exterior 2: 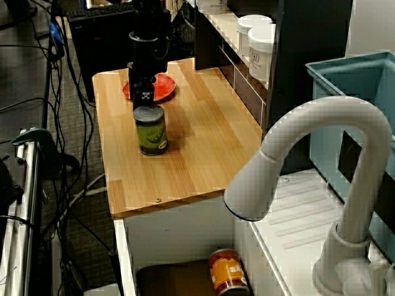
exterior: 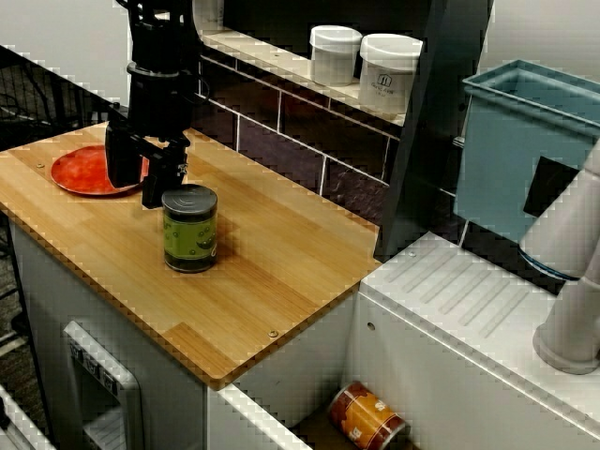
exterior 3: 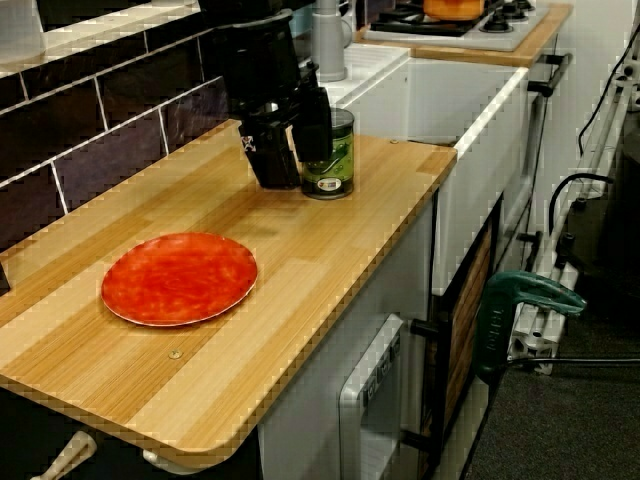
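Seen from the front of the desk, nearest of all is an orange-labelled tin [exterior: 367,417] lying on its side down in the sink, beyond the desk's right end. Up on the wooden desk [exterior: 281,281] stands the green can [exterior: 190,230], upright, roughly midway along the board. It has an olive green label with print too small to read and a ridged, silvery, closed lid.

Just behind it and a little to the left hangs the pincer [exterior: 139,187] — black, pointing straight down, its two fingers spread with nothing between them. The can sits outside the gap, on the near-right side, close against the right-hand finger. I cannot tell whether they touch. From the plate's end of the desk, that finger [exterior 3: 312,135] overlaps the can [exterior 3: 335,160].

Farther left, behind the pincer, a red plate [exterior: 80,171] lies flat. At the back, two white lidded jars [exterior: 335,54] stand side by side on the tiled ledge — well apart from the can.
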Action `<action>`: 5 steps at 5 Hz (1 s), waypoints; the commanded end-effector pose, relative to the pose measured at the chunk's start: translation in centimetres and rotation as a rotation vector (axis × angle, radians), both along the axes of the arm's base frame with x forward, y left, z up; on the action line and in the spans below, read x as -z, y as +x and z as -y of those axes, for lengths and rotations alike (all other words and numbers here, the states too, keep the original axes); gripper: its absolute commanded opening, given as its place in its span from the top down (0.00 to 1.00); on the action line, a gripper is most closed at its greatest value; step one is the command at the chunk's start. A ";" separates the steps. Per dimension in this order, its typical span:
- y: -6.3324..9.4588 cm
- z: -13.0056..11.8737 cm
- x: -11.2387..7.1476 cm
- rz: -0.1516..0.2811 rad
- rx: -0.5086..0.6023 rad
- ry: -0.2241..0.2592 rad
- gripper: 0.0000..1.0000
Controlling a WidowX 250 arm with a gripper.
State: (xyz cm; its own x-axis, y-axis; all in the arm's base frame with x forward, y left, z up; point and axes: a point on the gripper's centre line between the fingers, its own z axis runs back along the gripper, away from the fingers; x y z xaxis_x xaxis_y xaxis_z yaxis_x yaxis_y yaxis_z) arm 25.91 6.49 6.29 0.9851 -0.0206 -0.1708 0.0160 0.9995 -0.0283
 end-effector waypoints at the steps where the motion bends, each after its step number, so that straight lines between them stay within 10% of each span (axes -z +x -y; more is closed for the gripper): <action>1: -0.5 1.4 -1.8 0.063 -0.006 -0.026 0.00; 5: -1.6 6.6 -1.0 0.057 -0.025 0.022 0.00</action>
